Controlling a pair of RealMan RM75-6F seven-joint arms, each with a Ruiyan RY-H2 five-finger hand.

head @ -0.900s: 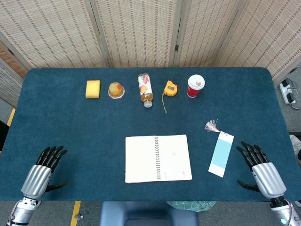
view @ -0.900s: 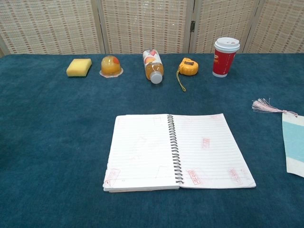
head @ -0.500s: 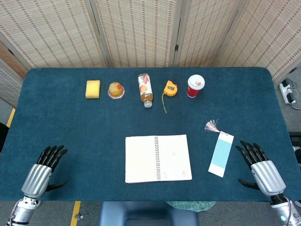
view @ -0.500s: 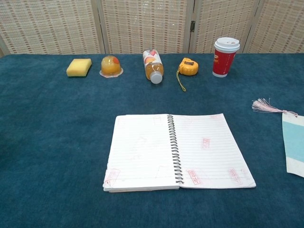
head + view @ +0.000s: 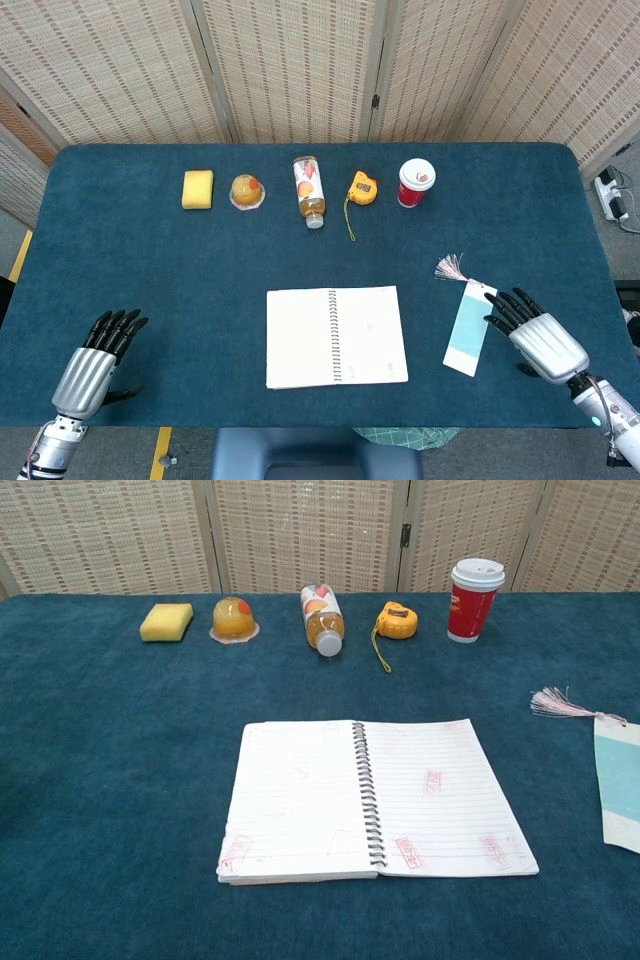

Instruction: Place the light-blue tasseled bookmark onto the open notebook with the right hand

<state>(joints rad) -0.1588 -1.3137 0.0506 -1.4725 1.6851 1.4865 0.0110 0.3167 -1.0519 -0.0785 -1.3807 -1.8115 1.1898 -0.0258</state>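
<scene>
Right hand (image 5: 535,335) has swung in toward the bookmark (image 5: 468,327); left hand (image 5: 90,365) has hardly shifted.

Right fingers (image 5: 505,305) spread, holding nothing, tips at the bookmark's right edge, probably lining up a pick. Bookmark flat on worktop (image 5: 150,260), just right of notebook (image 5: 336,336), apart from it. Left fingers apart, idle, empty. Chest view shows neither hand and crops the bookmark (image 5: 618,785); actual contact can't be told.
</scene>
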